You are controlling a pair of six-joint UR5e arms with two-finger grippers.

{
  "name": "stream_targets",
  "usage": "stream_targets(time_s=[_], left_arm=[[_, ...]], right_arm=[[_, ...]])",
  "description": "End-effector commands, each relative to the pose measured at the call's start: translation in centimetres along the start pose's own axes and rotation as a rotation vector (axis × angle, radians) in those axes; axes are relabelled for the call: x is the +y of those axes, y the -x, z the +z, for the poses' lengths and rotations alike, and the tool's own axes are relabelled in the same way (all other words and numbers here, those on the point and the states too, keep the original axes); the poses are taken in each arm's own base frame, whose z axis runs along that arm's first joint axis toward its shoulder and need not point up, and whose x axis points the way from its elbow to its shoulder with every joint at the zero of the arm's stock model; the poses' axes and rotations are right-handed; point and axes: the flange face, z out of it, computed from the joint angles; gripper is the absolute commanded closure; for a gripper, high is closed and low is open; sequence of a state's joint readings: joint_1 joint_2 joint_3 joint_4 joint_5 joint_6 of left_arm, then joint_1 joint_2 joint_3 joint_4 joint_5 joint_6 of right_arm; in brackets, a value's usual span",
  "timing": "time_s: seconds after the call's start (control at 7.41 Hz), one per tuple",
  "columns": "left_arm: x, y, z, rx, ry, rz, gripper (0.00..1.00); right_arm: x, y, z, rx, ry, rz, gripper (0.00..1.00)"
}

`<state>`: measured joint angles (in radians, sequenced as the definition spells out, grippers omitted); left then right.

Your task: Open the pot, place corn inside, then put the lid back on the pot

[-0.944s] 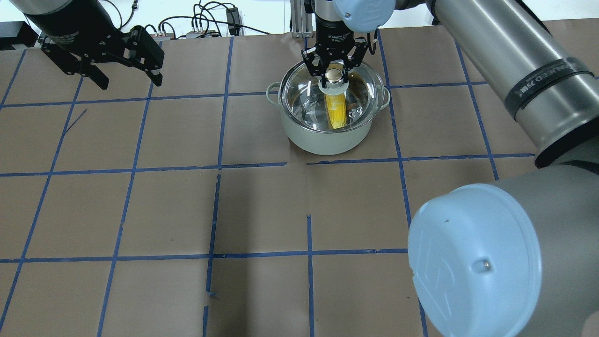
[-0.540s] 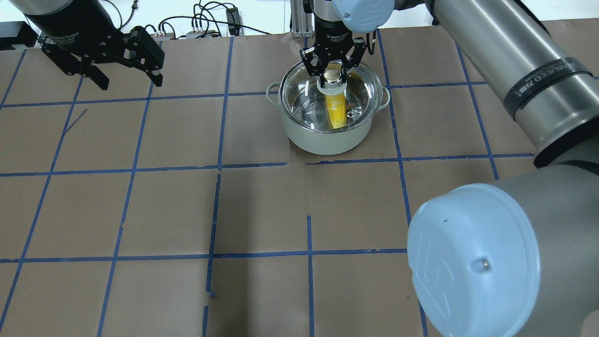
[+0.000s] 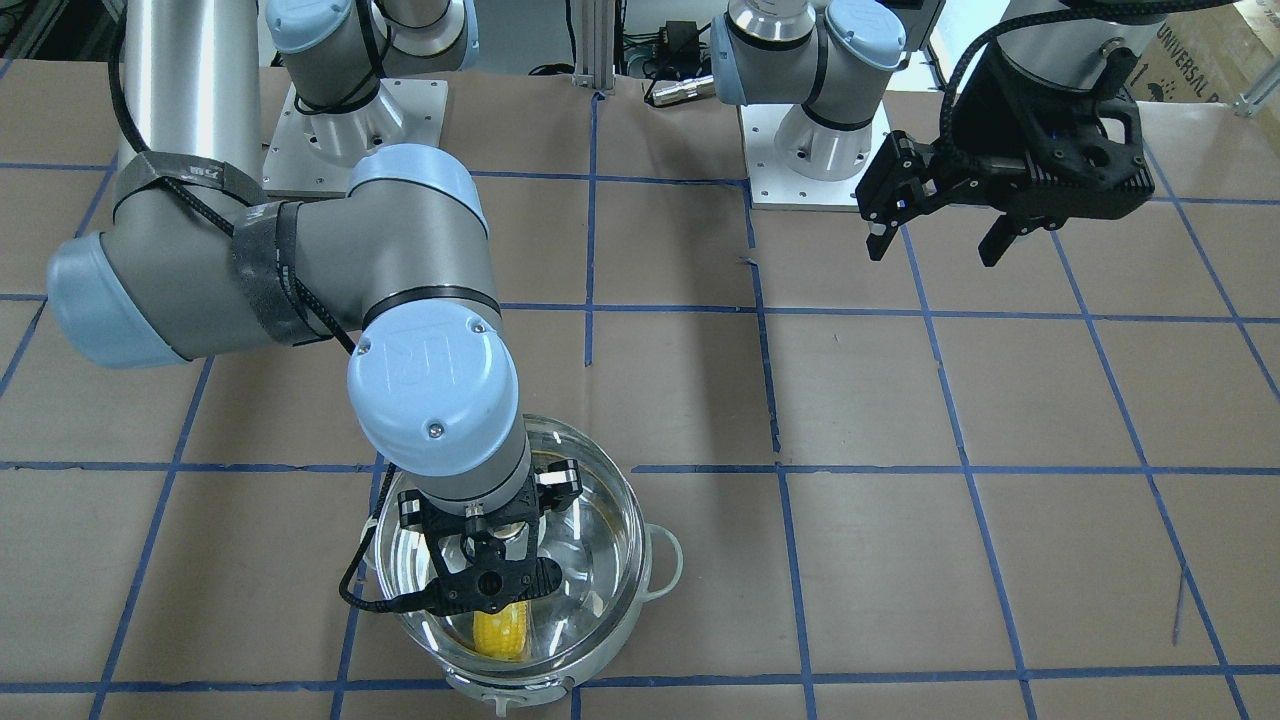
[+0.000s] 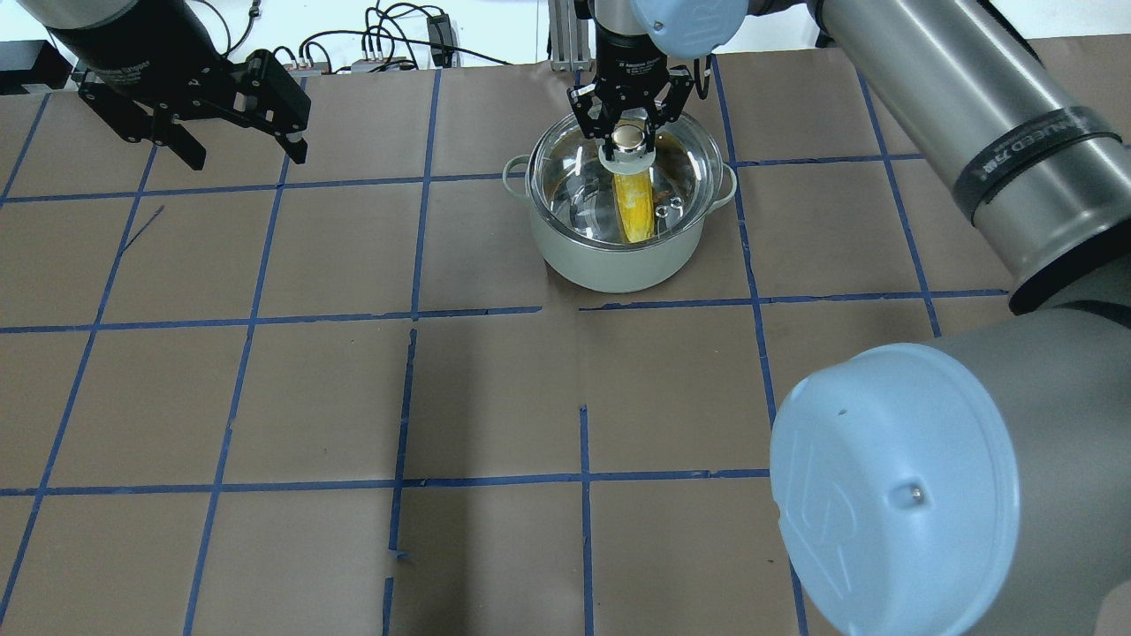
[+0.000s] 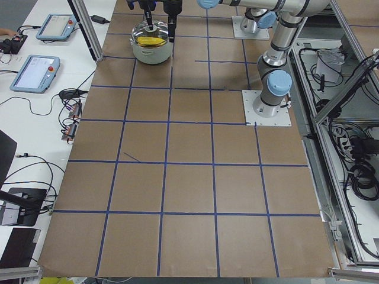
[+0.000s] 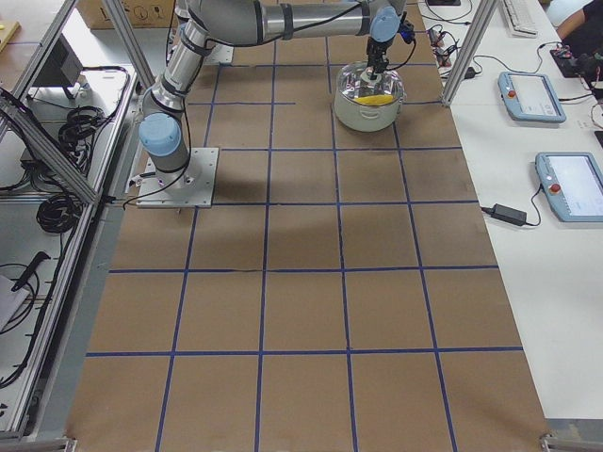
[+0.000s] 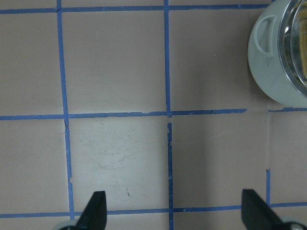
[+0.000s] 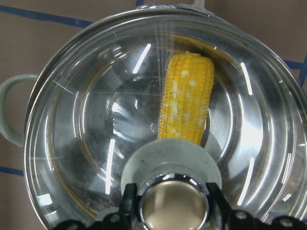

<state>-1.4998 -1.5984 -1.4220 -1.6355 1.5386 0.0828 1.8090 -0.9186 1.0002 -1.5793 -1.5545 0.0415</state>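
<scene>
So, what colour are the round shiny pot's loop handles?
Pale grey-green handles; left wrist view shows it best.

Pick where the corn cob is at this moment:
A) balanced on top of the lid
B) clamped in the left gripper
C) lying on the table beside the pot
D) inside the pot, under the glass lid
D: the corn cob shows through the glass lid, lying on the floor of the pot, while the right gripper flanks the lid's knob.
</scene>
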Motion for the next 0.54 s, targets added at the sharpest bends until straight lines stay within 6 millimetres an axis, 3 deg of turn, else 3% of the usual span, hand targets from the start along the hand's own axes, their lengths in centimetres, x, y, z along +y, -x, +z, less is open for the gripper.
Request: stream_targets(time_s=[0.0,0.4], left_arm=[[0.0,-0.02,0.0,0.0,0.0,0.0,0.0],[-0.01,0.05,0.0,0.0,0.0,-0.001,0.0]], right_arm=[[-0.27,-0.04,0.55,0.001,0.005,0.0,0.53],[-0.23,-0.07,0.44,0.004,0.003,0.0,0.52]])
